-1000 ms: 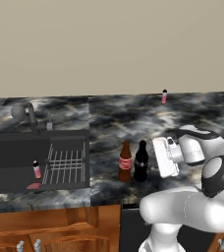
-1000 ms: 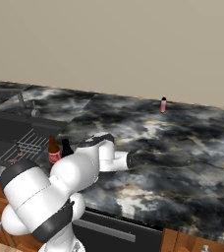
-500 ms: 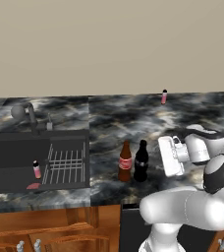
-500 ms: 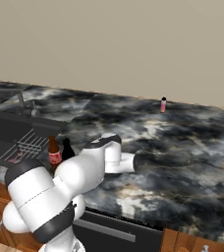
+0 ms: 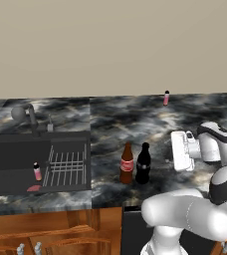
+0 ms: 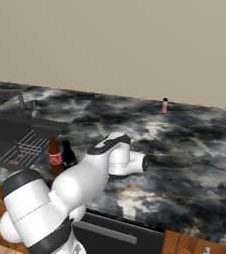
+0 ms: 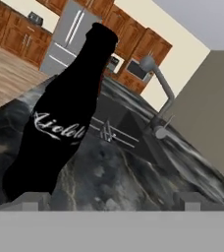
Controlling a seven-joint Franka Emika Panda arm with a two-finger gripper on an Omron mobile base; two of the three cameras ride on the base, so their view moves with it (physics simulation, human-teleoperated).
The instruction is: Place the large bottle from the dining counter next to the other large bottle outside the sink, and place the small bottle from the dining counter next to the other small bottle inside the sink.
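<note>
Since a sec ago I see the hand has backed off to 3 o'clock, away from the black bottle (image 5: 143, 164), w/ a clear gap now btwn them in the left base view; bottles themselves haven't shifted. Gripper (image 5: 176, 151) is spread wide, holding nothing; in the hand view its two tips sit apart at the bottom w/ the black bottle upright at about 10 o'clock, not touching either tip. Black bottle stands on the counter (image 5: 115, 124) just beside the brown bottle (image 5: 127, 164) w/ red label, brown one at its 9 o'clock, both outside the sink (image 5: 16, 154) near its right rim. Inside the basin a tiny pink bottle (image 5: 37, 171) stands upright next to the grid rack (image 5: 65, 162). Faucet (image 5: 28, 117) at the sink's 12 o'clock. The other tiny pink bottle (image 5: 166, 98) is upright far back on the counter by the wall, well apart from the rest; right base view has it at (image 6: 164, 105).
</note>
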